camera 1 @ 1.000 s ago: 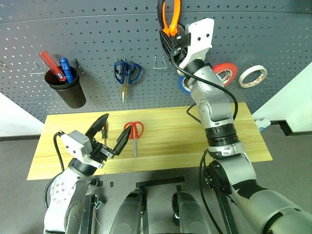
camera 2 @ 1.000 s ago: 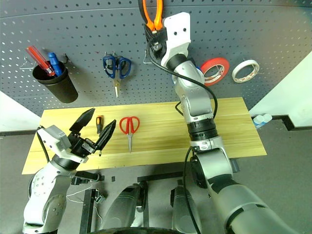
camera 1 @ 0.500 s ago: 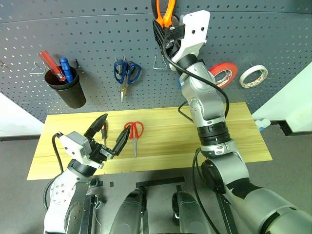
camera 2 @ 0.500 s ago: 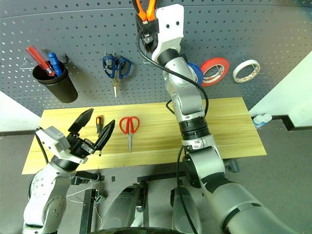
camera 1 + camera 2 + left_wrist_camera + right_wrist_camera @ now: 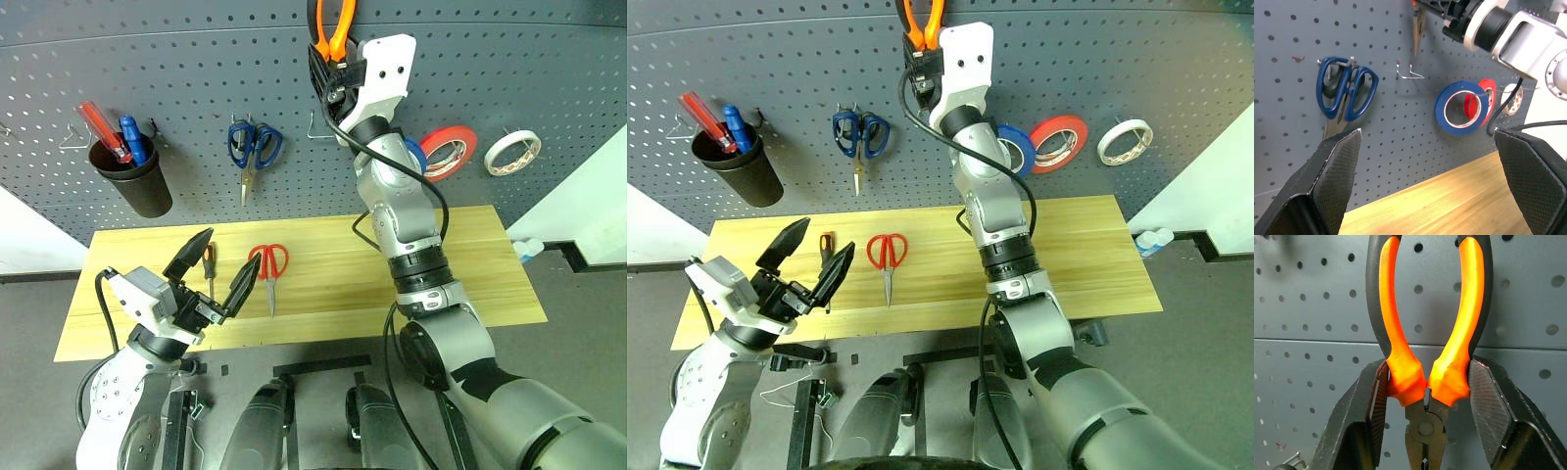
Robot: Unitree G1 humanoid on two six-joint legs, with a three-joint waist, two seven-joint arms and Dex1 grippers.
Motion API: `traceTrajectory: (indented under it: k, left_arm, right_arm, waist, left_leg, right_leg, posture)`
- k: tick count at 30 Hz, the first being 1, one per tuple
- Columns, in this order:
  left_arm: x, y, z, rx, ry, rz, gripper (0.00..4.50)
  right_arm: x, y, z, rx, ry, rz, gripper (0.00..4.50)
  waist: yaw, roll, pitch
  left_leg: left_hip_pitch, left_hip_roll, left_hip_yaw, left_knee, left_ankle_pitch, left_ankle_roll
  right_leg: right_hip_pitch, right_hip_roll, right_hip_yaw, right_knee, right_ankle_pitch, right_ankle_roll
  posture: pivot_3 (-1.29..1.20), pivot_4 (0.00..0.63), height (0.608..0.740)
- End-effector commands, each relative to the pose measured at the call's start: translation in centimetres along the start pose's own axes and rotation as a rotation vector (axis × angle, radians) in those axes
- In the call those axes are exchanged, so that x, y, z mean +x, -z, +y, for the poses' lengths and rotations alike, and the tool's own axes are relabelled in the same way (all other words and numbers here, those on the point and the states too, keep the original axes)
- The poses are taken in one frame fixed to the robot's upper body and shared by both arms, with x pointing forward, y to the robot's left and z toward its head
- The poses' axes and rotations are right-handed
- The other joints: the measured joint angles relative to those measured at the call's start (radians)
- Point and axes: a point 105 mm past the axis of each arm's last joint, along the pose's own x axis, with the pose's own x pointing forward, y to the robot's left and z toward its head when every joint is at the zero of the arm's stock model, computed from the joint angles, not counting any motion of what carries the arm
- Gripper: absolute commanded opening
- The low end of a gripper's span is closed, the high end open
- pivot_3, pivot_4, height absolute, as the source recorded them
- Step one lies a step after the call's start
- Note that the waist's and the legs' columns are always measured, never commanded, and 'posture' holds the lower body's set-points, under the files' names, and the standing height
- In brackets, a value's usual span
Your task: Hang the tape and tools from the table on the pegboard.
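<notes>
My right gripper [image 5: 329, 61] is raised against the dark grey pegboard [image 5: 176, 59], shut on the pliers [image 5: 1426, 382]. Their orange-and-black handles [image 5: 330, 22] stick up above the fingers, with the nose pointing down. On the light wooden table [image 5: 470, 255] lie the red-handled scissors [image 5: 268, 264] and the slim screwdriver [image 5: 209, 262]. My left gripper [image 5: 233, 248] hovers open and empty over the table's front left, partly in front of the screwdriver. The cream tape [image 5: 508, 152] hangs on the board at the far right.
On the board hang blue-handled scissors [image 5: 255, 147], a black cup [image 5: 135, 181] with red and blue handles in it, a blue tape roll [image 5: 1011, 149] and a red tape roll [image 5: 451, 147]. A bare wire hook [image 5: 1411, 73] sits just below the held pliers.
My right forearm has swung to the left, uncovering the blue tape roll, while the pliers stay high against the board. The left gripper has barely moved.
</notes>
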Motion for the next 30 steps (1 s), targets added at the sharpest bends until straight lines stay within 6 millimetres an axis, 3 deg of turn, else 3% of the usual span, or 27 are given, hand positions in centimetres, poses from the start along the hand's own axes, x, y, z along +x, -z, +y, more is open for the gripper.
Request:
traceTrajectory:
  k: [1,30]
  left_arm:
    - [-0.1,-1.3,-0.2,0.021,0.009,-0.031,4.5]
    - [-0.5,-1.7,-0.3,0.024,0.01,-0.006,4.5]
  right_arm:
    - [0.4,-1.9,0.4,-0.006,0.001,-0.079,2.08]
    - [-0.5,0.3,1.1,0.026,0.024,-0.024,2.07]
  waist:
    - [0.001,0.0,0.0]
    - [0.001,0.002,0.004]
  left_leg:
    - [0.0,0.0,0.0,0.0,0.0,0.0]
    - [0.0,0.0,0.0,-0.01,0.0,0.0]
  right_leg:
    - [0.0,0.0,0.0,0.0,0.0,0.0]
    - [-0.002,-0.001,0.001,-0.006,-0.001,-0.002]
  posture:
    - [0.09,0.257,0.74]
    - [0.11,0.303,0.74]
